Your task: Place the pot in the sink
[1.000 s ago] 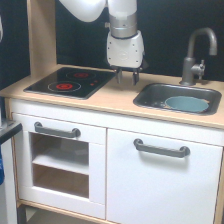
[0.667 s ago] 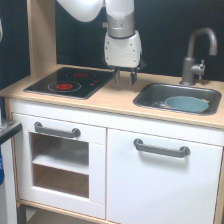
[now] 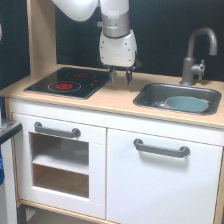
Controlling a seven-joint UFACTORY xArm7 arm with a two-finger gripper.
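The light blue pot (image 3: 186, 103) lies inside the dark grey sink (image 3: 150, 96), toward its right end in the exterior view. My gripper (image 3: 120, 76) hangs above the wooden countertop between the hob and the sink, left of the basin and well apart from the pot. Its two dark fingers (image 3: 128, 76) point down with a gap between them, and they hold nothing.
A black hob (image 3: 67, 82) with red rings sits at the exterior view's left on the counter. A grey curved faucet (image 3: 195, 55) rises behind the sink. A wooden upright (image 3: 41, 35) stands at the back left. White cabinet doors with grey handles (image 3: 161, 148) are below.
The gripper has risen slightly and drifted a little toward the exterior view's left, away from the sink. The pot stays still in the basin.
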